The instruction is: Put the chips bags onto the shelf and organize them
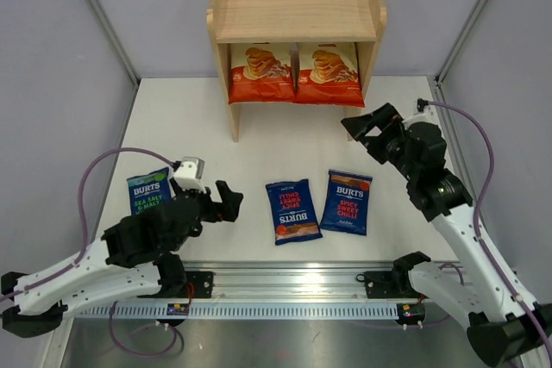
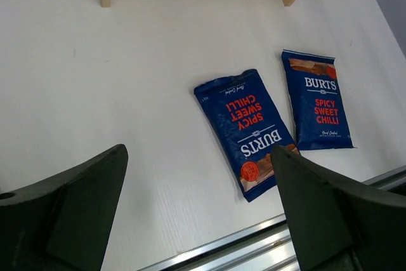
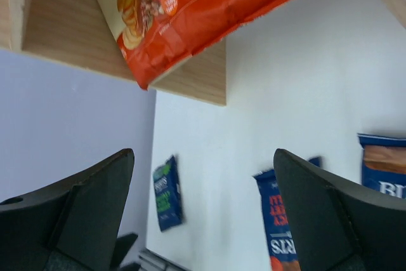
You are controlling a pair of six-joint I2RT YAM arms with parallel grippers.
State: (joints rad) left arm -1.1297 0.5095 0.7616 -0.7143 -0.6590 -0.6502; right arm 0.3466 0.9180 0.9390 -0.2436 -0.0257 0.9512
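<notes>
Top external view is showing two cassava bags standing side by side on the lower tier of the shelf. Three more are lying flat on the table: a blue-green bag partly hidden by the left arm, plus a left dark blue bag and a right dark blue bag, long axes running roughly toward the shelf. The left gripper is hovering wide open and empty just left of the left dark blue bag. The right gripper is gaping empty near the shelf's right leg.

Left wrist view is putting that bag ahead and slightly right of the fingers, slanting across their gap, with nothing lying between.

Right wrist view is facing a cassava bag's lower edge, fingers spread and holding nothing. The left arm is looking nearer for the next pick.
</notes>
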